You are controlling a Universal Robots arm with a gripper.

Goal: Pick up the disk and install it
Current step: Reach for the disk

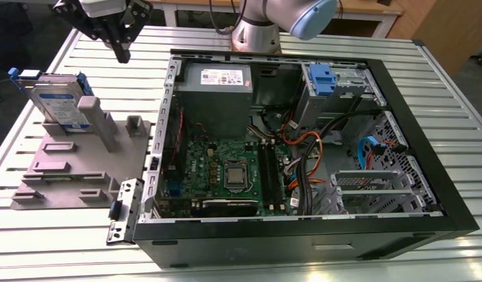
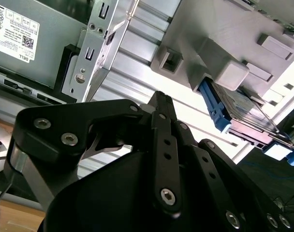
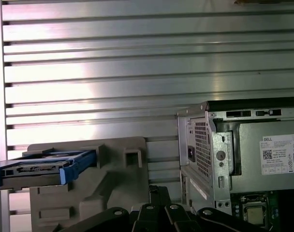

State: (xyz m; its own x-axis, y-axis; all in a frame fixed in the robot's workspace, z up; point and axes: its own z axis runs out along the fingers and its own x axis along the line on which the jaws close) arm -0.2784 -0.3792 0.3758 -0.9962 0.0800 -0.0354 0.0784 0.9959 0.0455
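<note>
Hovering over the counter (image 1: 68,258) near the far corner of the open computer case (image 1: 452,194), the gripper (image 1: 123,57) hangs clear of everything, and its jaws look drawn together to a narrow tip with nothing between them; both wrist views show the two black fingers meeting in the same way. The disk (image 1: 60,104) stands on edge in a slot of the grey holder (image 1: 76,170), which lies on the counter just beside the case on the exterior view's left. Its labelled face is turned outward and its blue rails run along its sides. In the second wrist view the disk (image 2: 243,108) pokes out from behind a post of the holder (image 2: 224,63), and in the first wrist view it (image 3: 36,169) shows edge-on, well apart from the fingertips. Inside the case, the bay with the blue clip (image 1: 323,79) sits at the far corner beside the grey power supply (image 1: 217,88), with the board and cables below it. As I judge it, the pick-up is the step in hand and sits at its very start: the disk is untouched and nothing is installed. That step calls for the jaws to widen enough to span the disk's thickness, to line up with its upper edge between the holder's posts, and to come straight down so that they do not knock the posts or tip the disk in its slot.
</note>
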